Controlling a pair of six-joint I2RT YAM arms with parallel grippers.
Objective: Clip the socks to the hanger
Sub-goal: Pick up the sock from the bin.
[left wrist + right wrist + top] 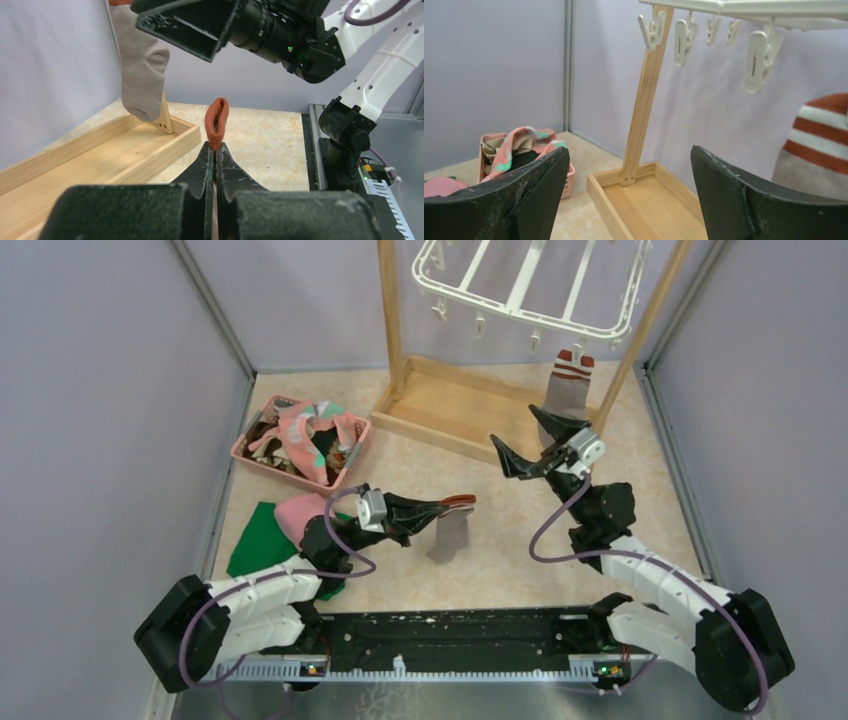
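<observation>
Readable text: none, nothing legible in any of the three views.
Labels / brands / numbers / signs: none that can be made out either.

Under hanger [527, 285]: room is narrowed by clips [756, 60] and a hung sock [568, 390].
Sides: bounded by wooden posts [391, 320].
Table [490, 575] middle: crossed by a dangling sock [452, 530].
</observation>
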